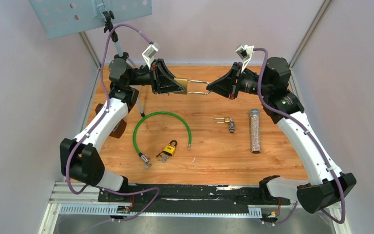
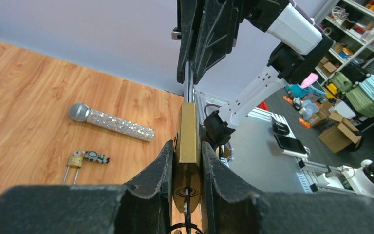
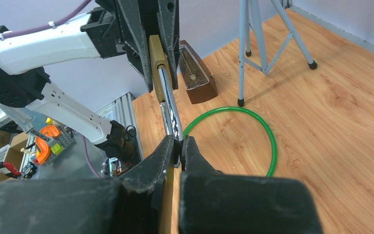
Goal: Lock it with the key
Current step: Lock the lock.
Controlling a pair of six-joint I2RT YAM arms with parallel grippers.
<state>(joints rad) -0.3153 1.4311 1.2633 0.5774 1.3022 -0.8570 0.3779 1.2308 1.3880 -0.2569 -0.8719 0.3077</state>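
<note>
1. Gripping the brass padlock (image 1: 180,85) by its two flat faces, the left jaws are drawn in narrow on the body. In the left wrist view the body (image 2: 188,131) stands edge-on between the two pads.
2. The right jaws are pinched almost together on the end bend of the padlock's shackle (image 1: 199,88). In the right wrist view its chrome bars (image 3: 171,114) run from the fingertips straight to the brass body.
3. The padlock hangs level in the air over the far part of the tabletop (image 1: 214,156), about midway from left to right. Its body is to the left and its shackle to the right, and the two arms meet nose to nose.
4. A dark ring shows at the padlock's keyhole end in the left wrist view, but I cannot tell whether a key sits in it.
5. Right of centre on the tabletop lies a small brass padlock (image 1: 220,120) with keys. A glittery microphone (image 1: 255,131) lies to its right, apart from it.
6. Nearer and left of centre, a yellow padlock (image 1: 170,147) with keys lies between the two ends of a green cable (image 1: 163,113) arched over it.
7. At the left edge a brown metronome (image 1: 119,127) shows partly behind the left arm, and a music stand (image 1: 87,17) rises at the far left corner.
</note>
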